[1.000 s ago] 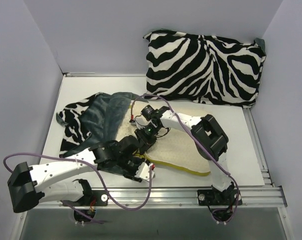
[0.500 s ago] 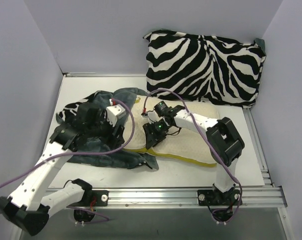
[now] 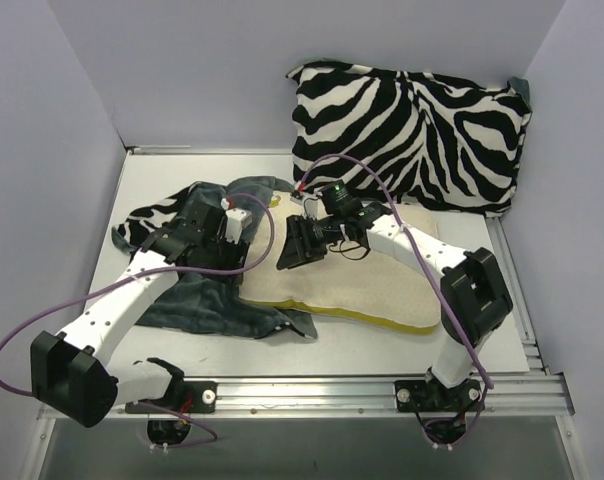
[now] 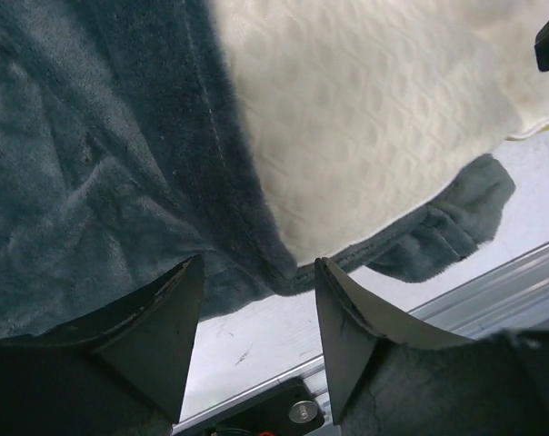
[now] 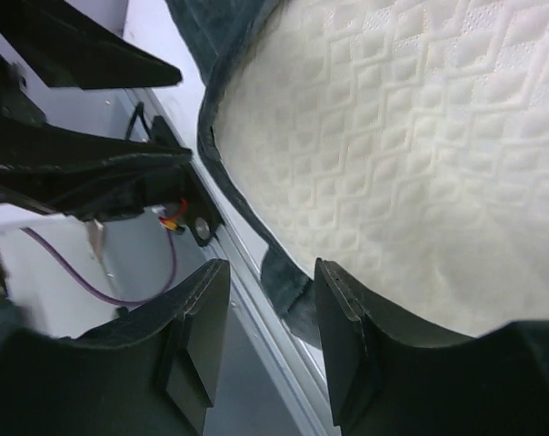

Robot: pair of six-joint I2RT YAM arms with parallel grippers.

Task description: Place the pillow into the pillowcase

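The cream quilted pillow (image 3: 367, 285) lies flat mid-table, its left end resting on the grey-teal plush of the pillowcase (image 3: 187, 295), whose zebra side shows at the far left. My left gripper (image 3: 234, 224) hovers over the pillowcase just left of the pillow, open and empty. My right gripper (image 3: 292, 246) hovers over the pillow's left end, open and empty. In the left wrist view my left gripper (image 4: 256, 318) is above the plush pillowcase (image 4: 93, 163) and the pillow (image 4: 365, 109). In the right wrist view my right gripper (image 5: 273, 336) is above the pillow (image 5: 420, 163) and a dark pillowcase hem (image 5: 288, 282).
A plump zebra cushion (image 3: 412, 135) leans on the back wall at the right. The metal rail (image 3: 312, 390) runs along the table's near edge. Purple cables loop off both arms. Walls close in left, right and behind.
My left arm swung from the pillow's near corner to the left and back, over the pillowcase. My right gripper moved back a little. More grey pillowcase now lies under the pillow's near-left edge.
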